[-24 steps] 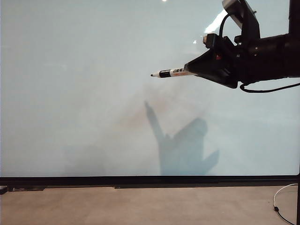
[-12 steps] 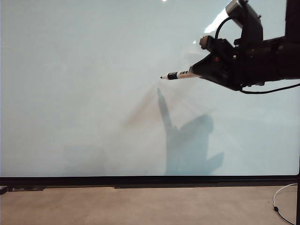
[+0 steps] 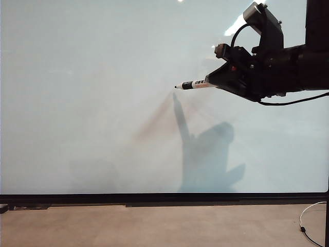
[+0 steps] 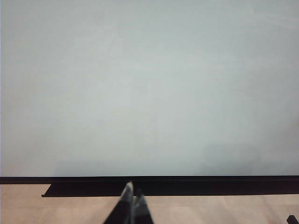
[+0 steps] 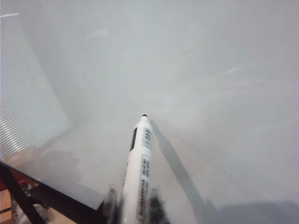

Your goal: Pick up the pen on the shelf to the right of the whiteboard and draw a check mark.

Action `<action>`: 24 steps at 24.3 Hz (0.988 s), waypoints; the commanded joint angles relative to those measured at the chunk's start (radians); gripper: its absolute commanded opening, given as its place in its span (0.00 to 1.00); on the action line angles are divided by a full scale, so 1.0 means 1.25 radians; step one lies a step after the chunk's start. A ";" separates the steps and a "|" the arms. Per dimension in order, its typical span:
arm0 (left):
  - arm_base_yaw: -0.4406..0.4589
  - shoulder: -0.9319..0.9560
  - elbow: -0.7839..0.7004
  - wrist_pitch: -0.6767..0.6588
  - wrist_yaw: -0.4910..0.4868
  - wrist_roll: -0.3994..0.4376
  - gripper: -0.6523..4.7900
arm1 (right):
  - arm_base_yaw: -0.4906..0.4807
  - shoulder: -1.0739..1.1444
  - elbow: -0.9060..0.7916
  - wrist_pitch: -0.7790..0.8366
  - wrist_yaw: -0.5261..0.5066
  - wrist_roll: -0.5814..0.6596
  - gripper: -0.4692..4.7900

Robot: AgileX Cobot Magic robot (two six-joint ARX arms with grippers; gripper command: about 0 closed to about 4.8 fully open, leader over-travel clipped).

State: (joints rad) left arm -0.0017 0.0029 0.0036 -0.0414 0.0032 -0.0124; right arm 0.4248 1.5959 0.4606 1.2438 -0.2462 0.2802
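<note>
Right gripper [image 3: 209,82]: positioned at roughly 2 o'clock in the exterior view, in front of the whiteboard [image 3: 103,92]. Jaws clamped narrow on the rear of the pen [image 3: 194,84]. Pen barrel nearly level, black tip pointing toward 9 o'clock with a slight downward tilt, white barrel with black printing protruding from the fingertips. Tip located right of board centre, at or very near the board surface; contact not determinable from the exterior view.

Right wrist view: pen [image 5: 139,168] extending out of the right gripper [image 5: 133,205] toward the whiteboard [image 5: 210,70], tip dark, printed labels visible along the barrel. Shadow of the pen running diagonally away from the tip across the board.

Exterior view, shadow [image 3: 205,154] of arm and pen: cast on the board toward 6 o'clock from the gripper, its narrow point rising close to the pen tip. No drawn stroke discernible on the board. Black frame edge [image 3: 154,197] along the lower border, tan surface [image 3: 154,226] below it, thin cable [image 3: 308,221] at 5 o'clock.

Left gripper [image 4: 131,207]: seen in the left wrist view only, low, facing the whiteboard [image 4: 149,84] and well apart from it. Fingertips pressed together, nothing between them.
</note>
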 commanded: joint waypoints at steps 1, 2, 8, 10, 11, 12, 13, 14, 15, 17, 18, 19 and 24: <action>0.000 0.000 0.002 0.010 0.000 0.004 0.11 | 0.000 -0.003 0.003 0.014 0.004 0.006 0.07; 0.000 0.000 0.002 0.010 0.000 0.004 0.11 | 0.000 -0.003 0.003 0.014 0.004 0.006 0.07; 0.000 0.000 0.002 0.010 0.000 0.004 0.11 | 0.026 -0.003 -0.007 0.024 0.009 0.028 0.07; 0.000 0.000 0.002 0.010 0.000 0.004 0.11 | 0.043 -0.003 -0.017 0.045 0.038 0.039 0.07; 0.000 0.000 0.002 0.010 0.000 0.004 0.11 | 0.052 -0.003 -0.021 0.053 0.051 0.047 0.07; 0.000 0.000 0.002 0.010 0.000 0.004 0.11 | 0.062 -0.003 -0.025 0.059 0.066 0.052 0.07; 0.000 0.000 0.002 0.010 0.000 0.004 0.11 | 0.072 -0.003 -0.029 0.064 0.086 0.057 0.07; 0.000 0.000 0.002 0.010 0.000 0.004 0.11 | 0.078 -0.004 -0.033 0.071 0.099 0.064 0.07; 0.000 0.000 0.002 0.010 0.000 0.004 0.11 | 0.082 -0.003 -0.035 0.078 0.112 0.072 0.07; 0.000 0.000 0.002 0.010 0.000 0.004 0.11 | 0.102 -0.004 -0.039 0.086 0.162 0.075 0.07; 0.000 0.000 0.002 0.010 0.000 0.004 0.11 | 0.107 -0.003 -0.039 0.086 0.179 0.075 0.07; 0.000 0.000 0.002 0.010 0.000 0.004 0.11 | 0.110 -0.003 -0.039 0.086 0.195 0.075 0.07; 0.000 0.000 0.002 0.010 0.000 0.004 0.11 | 0.104 0.000 -0.030 0.074 0.204 0.074 0.07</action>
State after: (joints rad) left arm -0.0017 0.0029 0.0036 -0.0414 0.0032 -0.0124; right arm 0.5575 1.5978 0.4198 1.3239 0.0059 0.3702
